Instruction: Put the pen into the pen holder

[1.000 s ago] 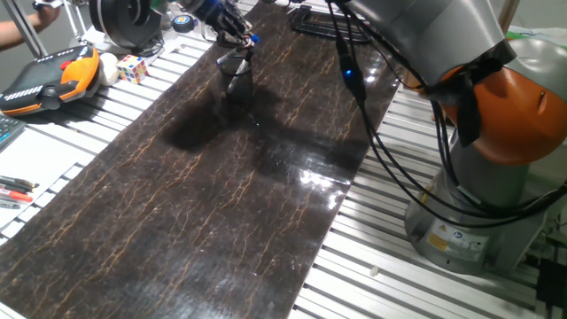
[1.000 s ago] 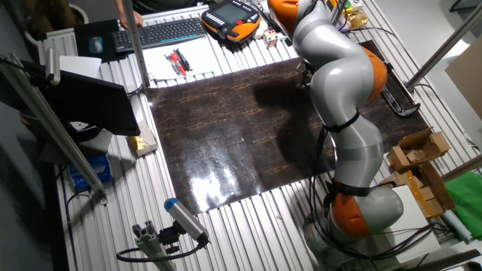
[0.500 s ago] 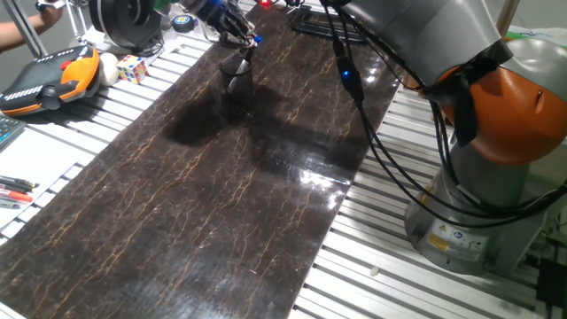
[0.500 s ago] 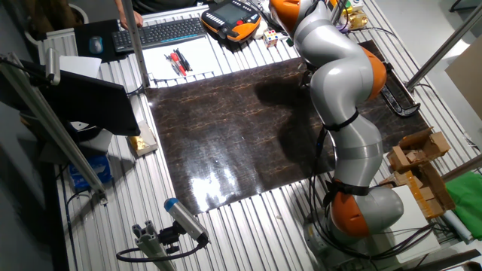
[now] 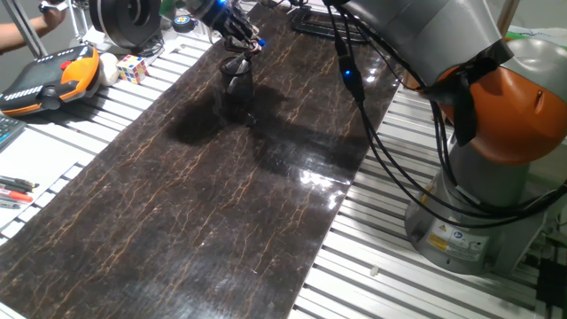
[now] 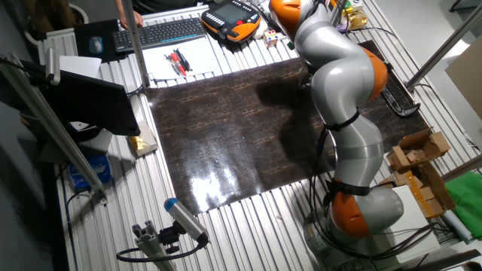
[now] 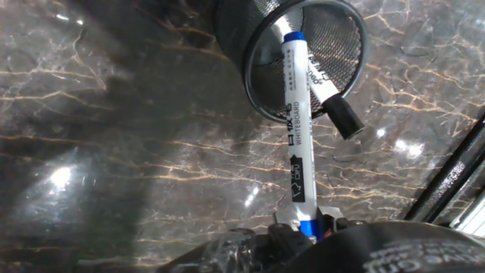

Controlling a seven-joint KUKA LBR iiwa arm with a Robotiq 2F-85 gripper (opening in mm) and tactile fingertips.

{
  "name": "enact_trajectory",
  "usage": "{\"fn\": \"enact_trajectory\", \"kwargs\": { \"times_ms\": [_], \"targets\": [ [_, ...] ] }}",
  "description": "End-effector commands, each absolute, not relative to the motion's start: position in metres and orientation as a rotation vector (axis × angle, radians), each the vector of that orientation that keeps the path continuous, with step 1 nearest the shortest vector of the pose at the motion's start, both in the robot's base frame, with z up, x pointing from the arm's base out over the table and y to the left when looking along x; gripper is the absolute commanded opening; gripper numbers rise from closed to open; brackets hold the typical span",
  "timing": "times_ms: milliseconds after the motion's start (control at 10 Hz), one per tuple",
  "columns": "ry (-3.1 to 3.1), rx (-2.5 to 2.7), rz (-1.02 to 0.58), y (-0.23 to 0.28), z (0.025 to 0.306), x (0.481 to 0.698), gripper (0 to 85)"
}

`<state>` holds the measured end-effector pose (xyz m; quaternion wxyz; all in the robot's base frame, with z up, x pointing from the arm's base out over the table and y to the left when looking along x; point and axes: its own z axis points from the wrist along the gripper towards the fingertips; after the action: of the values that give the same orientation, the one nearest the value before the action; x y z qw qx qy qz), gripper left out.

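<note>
Gripper [image 7: 303, 227] clamped on the pen [image 7: 297, 121] at its near end, far tip reaching past the rim into the pen holder [image 7: 303, 53] ahead. Only in hand view: black-capped marker [image 7: 331, 98] leaning inside. Only a small dark cup [image 5: 236, 73] under fingers in one fixed view

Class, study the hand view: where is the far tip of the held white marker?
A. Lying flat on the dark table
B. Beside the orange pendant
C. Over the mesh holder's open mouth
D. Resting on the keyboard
C: the pen, held by the gripper, points into the pen holder opening, beside another marker already inside.
</note>
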<state>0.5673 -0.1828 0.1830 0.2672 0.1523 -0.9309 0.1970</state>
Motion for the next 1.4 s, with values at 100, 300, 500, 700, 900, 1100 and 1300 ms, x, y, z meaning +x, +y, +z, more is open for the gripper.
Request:
{"fn": "enact_trajectory", "kwargs": {
  "times_ms": [100, 300, 500, 700, 900, 1100, 1300],
  "targets": [
    [-2.508, 0.408, 0.532, -0.182, 0.181, 0.568, 8.0],
    [-2.507, 0.408, 0.527, -0.182, 0.176, 0.57, 8.3],
    [-2.507, 0.409, 0.525, -0.181, 0.173, 0.57, 9.3],
    [-2.51, 0.41, 0.522, -0.181, 0.17, 0.572, 11.0],
    [-2.513, 0.413, 0.521, -0.18, 0.166, 0.574, 13.0],
    [-2.516, 0.415, 0.521, -0.18, 0.164, 0.575, 14.0],
    [-2.518, 0.417, 0.513, -0.18, 0.161, 0.577, 14.7]
  ]
}}
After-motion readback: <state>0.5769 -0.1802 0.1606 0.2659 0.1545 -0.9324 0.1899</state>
